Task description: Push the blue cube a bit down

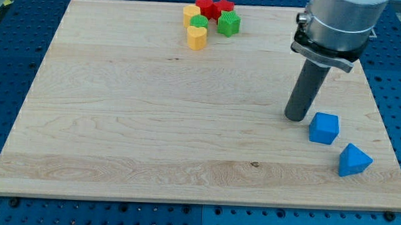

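On the pale wooden tabletop (152,124), our blue cube (324,128) sits at the view's lower right. My tip (296,118) rests just left of it; we carry no hand. A blue triangular block (353,160) lies nearby.

No readable text — no labels, numbers, signs — anywhere.

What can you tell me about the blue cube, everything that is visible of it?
The blue cube is a small solid block, plain bright blue with a matte look. It sits flat on the wooden board near the view's right edge, turned slightly. My tip stands just to its left, very close; contact cannot be told. A blue triangular block lies apart, lower right.
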Controlling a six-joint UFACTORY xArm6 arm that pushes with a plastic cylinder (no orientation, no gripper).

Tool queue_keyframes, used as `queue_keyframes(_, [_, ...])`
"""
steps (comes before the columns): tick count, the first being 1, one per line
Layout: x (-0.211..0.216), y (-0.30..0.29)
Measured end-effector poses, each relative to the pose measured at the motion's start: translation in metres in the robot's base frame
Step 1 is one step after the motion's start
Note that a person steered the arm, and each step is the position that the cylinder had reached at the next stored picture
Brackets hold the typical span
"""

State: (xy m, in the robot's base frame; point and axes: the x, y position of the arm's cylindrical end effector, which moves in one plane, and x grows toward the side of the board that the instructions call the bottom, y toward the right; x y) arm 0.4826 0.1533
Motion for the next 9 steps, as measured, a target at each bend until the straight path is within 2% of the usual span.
queue_keyframes(3, [0.035,0.000])
queue_keyframes(5, [-0.003,0.006])
queue_keyframes(9, [0.045,0.017])
